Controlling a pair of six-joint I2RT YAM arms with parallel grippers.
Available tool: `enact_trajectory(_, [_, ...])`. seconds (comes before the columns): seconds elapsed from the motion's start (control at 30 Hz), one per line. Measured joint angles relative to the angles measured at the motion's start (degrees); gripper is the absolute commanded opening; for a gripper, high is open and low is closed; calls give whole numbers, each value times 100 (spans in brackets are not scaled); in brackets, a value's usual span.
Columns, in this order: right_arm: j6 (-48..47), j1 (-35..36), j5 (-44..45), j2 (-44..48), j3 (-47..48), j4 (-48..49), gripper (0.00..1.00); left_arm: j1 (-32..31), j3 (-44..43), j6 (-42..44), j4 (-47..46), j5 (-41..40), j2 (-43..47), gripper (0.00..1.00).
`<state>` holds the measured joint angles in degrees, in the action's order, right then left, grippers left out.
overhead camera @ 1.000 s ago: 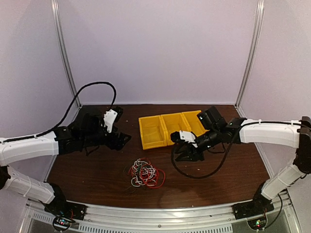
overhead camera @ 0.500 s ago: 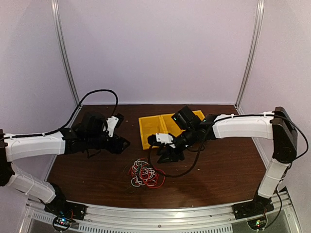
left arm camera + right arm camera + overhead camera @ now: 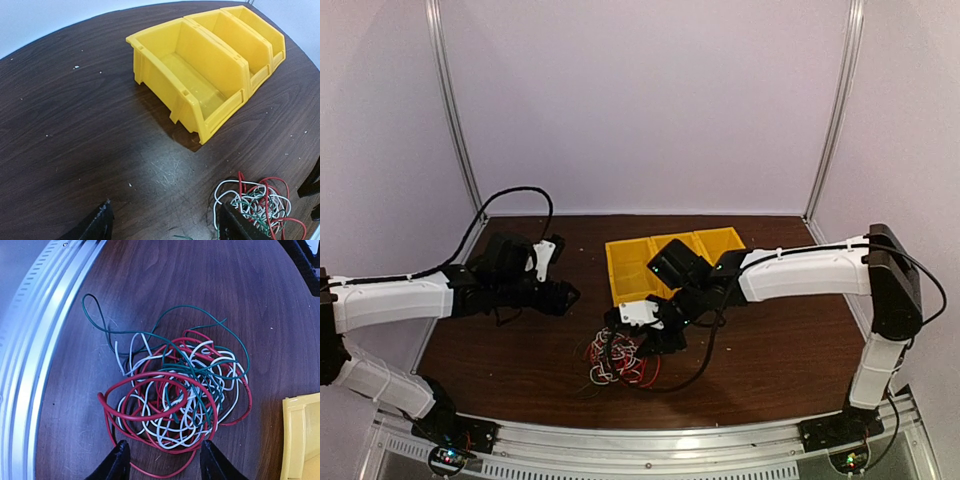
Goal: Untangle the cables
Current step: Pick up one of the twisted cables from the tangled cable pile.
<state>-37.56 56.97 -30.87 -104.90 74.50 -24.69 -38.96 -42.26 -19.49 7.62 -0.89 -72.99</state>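
The cables (image 3: 620,360) lie in one tangled clump of red, white and green wire on the dark wooden table, in front of the yellow bin. My right gripper (image 3: 642,340) hangs over the clump's far edge. In the right wrist view its gripper (image 3: 164,461) is open, the fingers astride the clump's (image 3: 175,390) near rim, and a low red loop runs between the tips without being pinched. My left gripper (image 3: 566,295) hovers to the left of the clump. It is open (image 3: 167,226) with only bare table between its fingers, and the cables (image 3: 257,200) lie just past its right finger.
A yellow bin (image 3: 630,268) with three compartments stands behind the clump, and shows in the left wrist view (image 3: 165,37) and at the right wrist view's edge (image 3: 300,440). An aluminium rail (image 3: 35,345) runs along the table's front edge. Metal posts (image 3: 455,120) frame the back walls.
My right arm has swung left from beside the bin to above the clump, and its jaws have widened. The left gripper has shifted only slightly and the clump lies where it was.
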Motion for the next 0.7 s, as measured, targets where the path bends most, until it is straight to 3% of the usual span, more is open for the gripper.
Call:
enact_trajectory(0.37, [-632, 643, 2031, 125, -225, 343, 51, 2, 0, 0, 20, -138, 98, 74])
enact_trajectory(0.7, [-1283, 1062, 2817, 122, -184, 354, 51, 2, -9, 0, 59, -170, 101, 75])
